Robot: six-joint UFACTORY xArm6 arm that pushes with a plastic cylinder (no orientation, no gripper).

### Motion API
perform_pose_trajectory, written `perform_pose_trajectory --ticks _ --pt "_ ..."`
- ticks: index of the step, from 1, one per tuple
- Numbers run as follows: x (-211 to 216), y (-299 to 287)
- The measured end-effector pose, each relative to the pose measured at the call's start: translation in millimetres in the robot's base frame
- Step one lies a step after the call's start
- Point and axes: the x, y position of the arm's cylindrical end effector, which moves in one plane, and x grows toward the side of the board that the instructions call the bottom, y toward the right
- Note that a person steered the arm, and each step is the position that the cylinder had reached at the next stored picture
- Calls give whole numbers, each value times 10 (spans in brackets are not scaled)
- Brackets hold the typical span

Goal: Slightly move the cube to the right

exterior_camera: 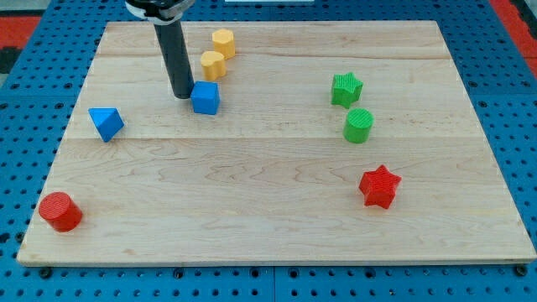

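Observation:
A blue cube (pixel 205 98) sits on the wooden board in the upper left part of the view. My tip (pixel 183 95) is at the end of the dark rod and stands just to the left of the cube, touching or nearly touching its left side. The rod rises from there to the view's top edge.
Two yellow blocks (pixel 213 64) (pixel 223 41) lie just above the cube. A blue triangular block (pixel 106 122) is at the left, a red cylinder (pixel 59 211) at the bottom left. A green star (pixel 346 88), green cylinder (pixel 358 126) and red star (pixel 379 186) are at the right.

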Motion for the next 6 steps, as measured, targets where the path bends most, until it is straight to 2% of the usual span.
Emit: perform_pose_trajectory --ticks 1,2,4,5,6 --pt "183 -295" --pt "373 -13" --pt "221 -196" --pt "245 24" --pt "529 31"
